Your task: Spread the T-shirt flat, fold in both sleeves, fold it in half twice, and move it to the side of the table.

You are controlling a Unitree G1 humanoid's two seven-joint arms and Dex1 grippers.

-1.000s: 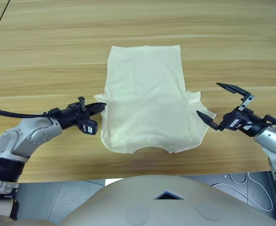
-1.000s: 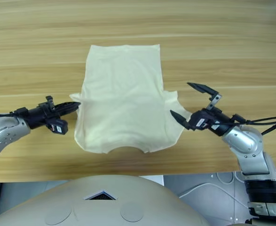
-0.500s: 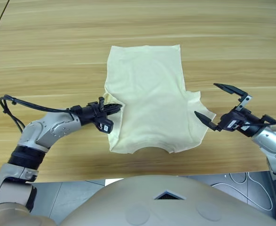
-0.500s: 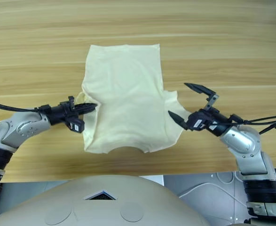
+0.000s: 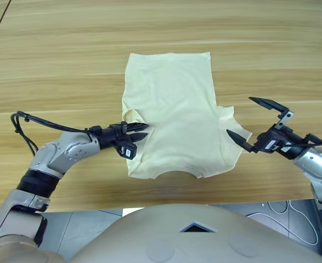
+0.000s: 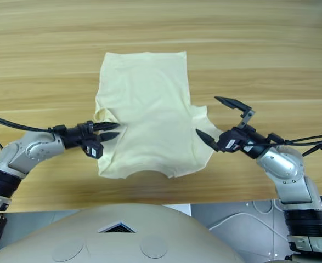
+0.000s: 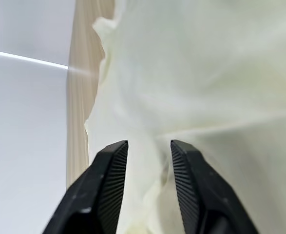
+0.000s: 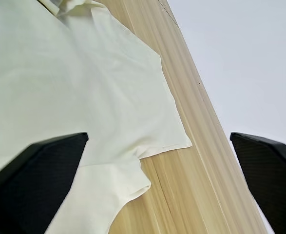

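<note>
T-shirt [image 5: 177, 104] mid-table [image 5: 51, 55], long axis 12–6, collar at 6 | left gripper [image 5: 145, 130] over its 9 o'clock edge, fingers parted, apparently pinching nothing; left sleeve [image 5: 131, 115] tucked in | right gripper [image 5: 241, 116] spread wide at 3 | right sleeve [image 5: 230, 121] unfolded, just beside it toward 9; right arm nearer.

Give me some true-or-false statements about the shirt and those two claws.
1. The shirt lies on a wooden table. True.
2. The right gripper is shut on a sleeve. False: it is wide open by the right sleeve, holding nothing.
3. The left gripper is over the shirt. True.
4. The shirt is folded in half. False: its body lies at full length.
</note>
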